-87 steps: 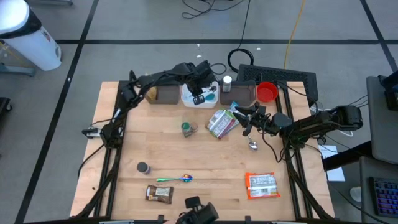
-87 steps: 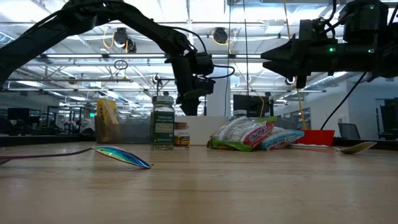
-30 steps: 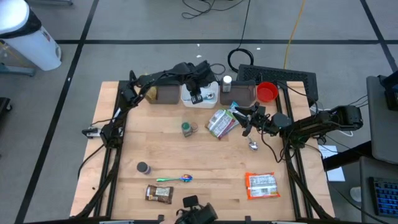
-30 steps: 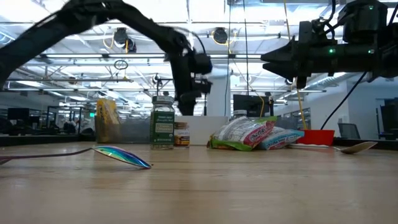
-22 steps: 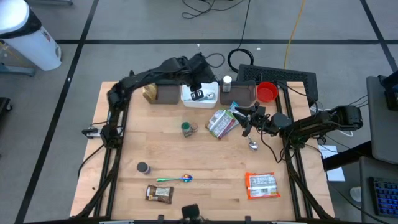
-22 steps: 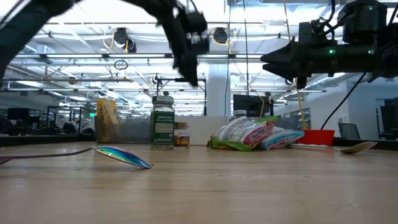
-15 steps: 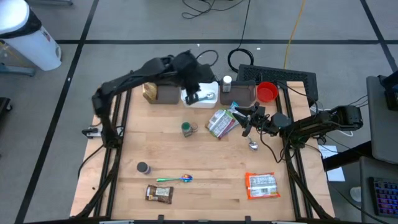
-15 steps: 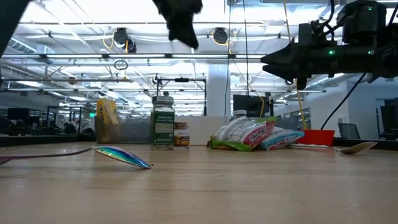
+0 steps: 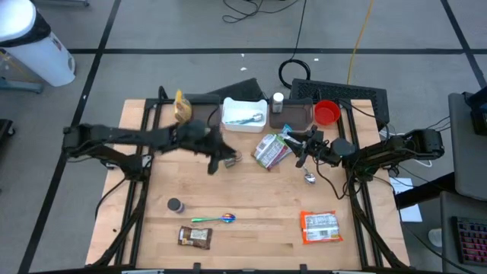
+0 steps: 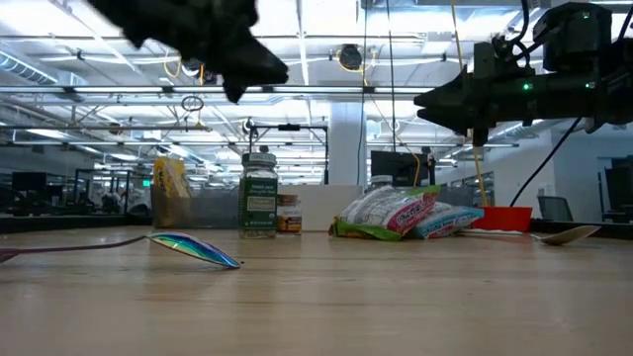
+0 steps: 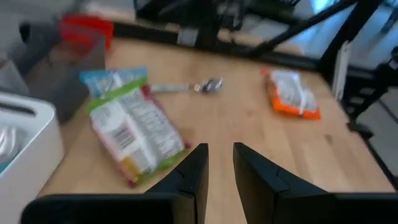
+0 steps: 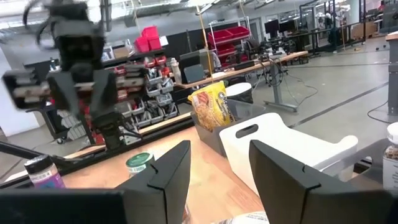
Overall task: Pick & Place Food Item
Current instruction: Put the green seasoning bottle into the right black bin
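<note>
Black fingers of the left pincer (image 9: 217, 162) stand a narrow gap apart with nothing between them, hovering above the wooden tabletop (image 9: 251, 205) just beside a green-lidded jar (image 9: 229, 157). Right of the jar lie two snack bags (image 9: 272, 149), touching each other. The right pincer (image 9: 299, 151) hangs over them, fingers apart and empty, with a metal spoon (image 9: 310, 177) near it. Along the far edge sit a yellow chip bag (image 9: 181, 107), a white bin (image 9: 244, 114) and a red cup (image 9: 326, 113). Nearer the front lie an orange packet (image 9: 319, 226), a brown bar (image 9: 195, 237), a shiny spoon (image 9: 214, 219) and a small dark jar (image 9: 175, 205).
</note>
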